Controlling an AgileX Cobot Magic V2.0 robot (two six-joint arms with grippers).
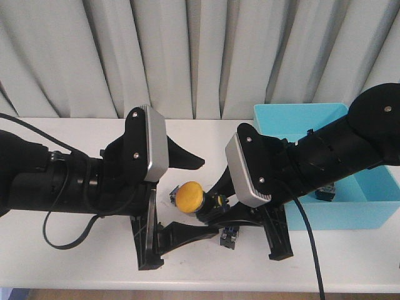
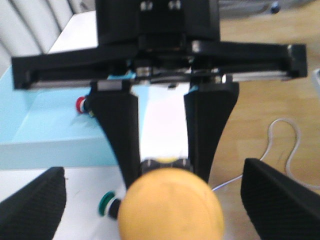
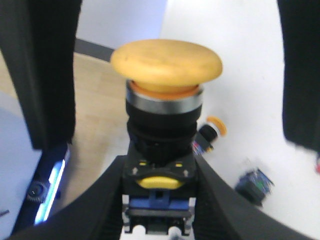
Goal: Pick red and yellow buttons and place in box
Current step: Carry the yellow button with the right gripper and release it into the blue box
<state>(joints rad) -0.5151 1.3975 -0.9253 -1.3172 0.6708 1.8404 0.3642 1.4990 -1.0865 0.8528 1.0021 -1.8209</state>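
Note:
A yellow button (image 1: 187,195) with a broad cap and a black body (image 3: 162,130) is held just left of the box. My right gripper (image 1: 210,211) is shut on that body, one finger (image 3: 100,210) on each side. The cap (image 2: 170,205) points at my left gripper (image 1: 180,201), which is open; its wide-apart fingers (image 2: 32,202) flank the cap without touching. The turquoise box (image 1: 300,115) stands at the right with a red button (image 2: 80,104) inside. A second, small yellow button (image 3: 212,131) lies on the table.
A green-capped button (image 2: 106,202) lies on the white table near the box wall (image 2: 50,145). Its dark body sits near the front edge under the right arm, and a loose dark switch block shows in the right wrist view. Curtains hang behind.

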